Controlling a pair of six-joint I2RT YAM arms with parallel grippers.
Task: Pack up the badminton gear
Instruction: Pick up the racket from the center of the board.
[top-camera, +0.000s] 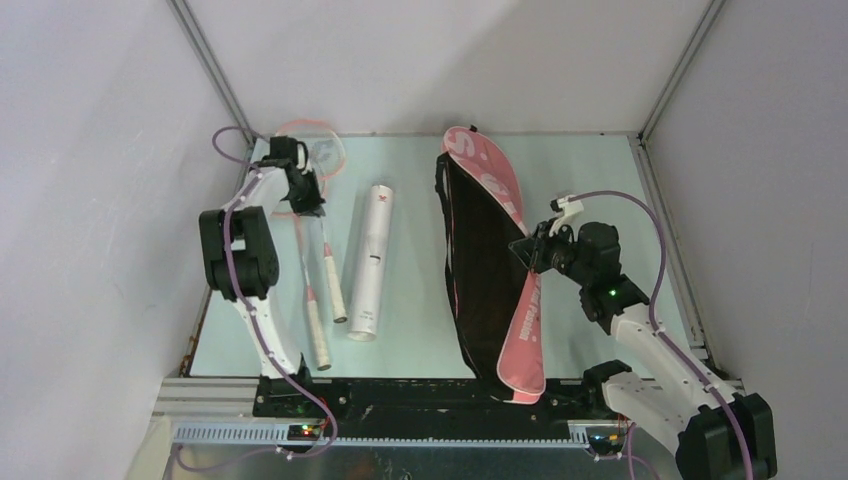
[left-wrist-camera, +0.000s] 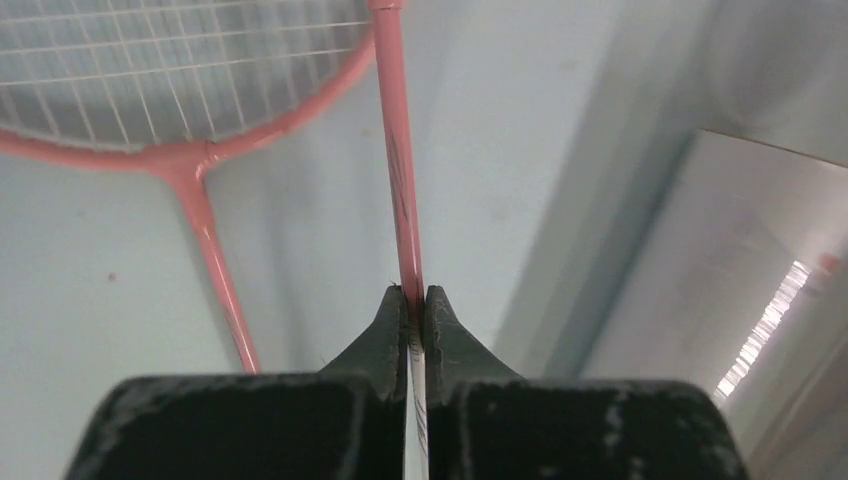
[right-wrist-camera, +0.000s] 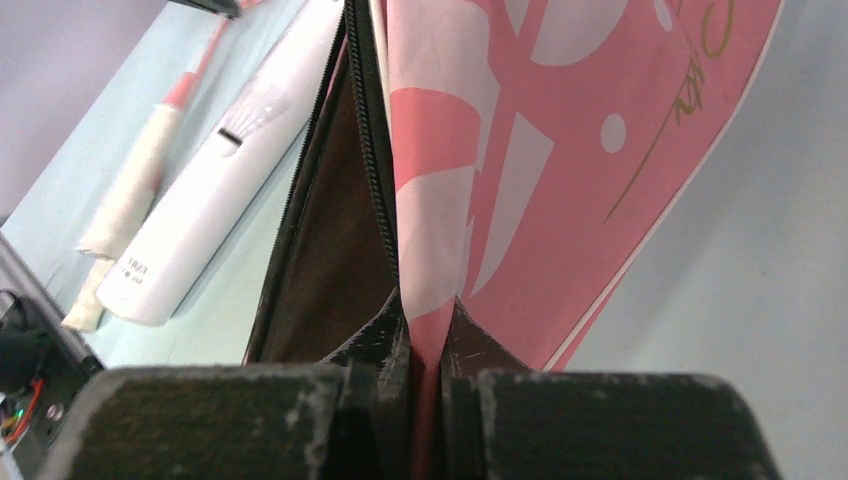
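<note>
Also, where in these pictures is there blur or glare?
Top view: even light, soft shadows; racket head pale and faint. Left wrist view: racket shaft sharp, bright glare streak at right. Right wrist view: bag print sharp, tube washed out, end effector fingers soft.

Shot from above and behind the two arm bases (top-camera: 440, 400), the overhead camera looks down over the whole pale table (top-camera: 415, 260). The left wrist camera peers forward past its own fingers (left-wrist-camera: 385, 335), very close on a pink racket shaft (left-wrist-camera: 398, 180). The right wrist camera, just as close, looks along the pink bag (right-wrist-camera: 560, 150). It shares the white tube (right-wrist-camera: 200, 190) and that bag with the overhead view.
</note>
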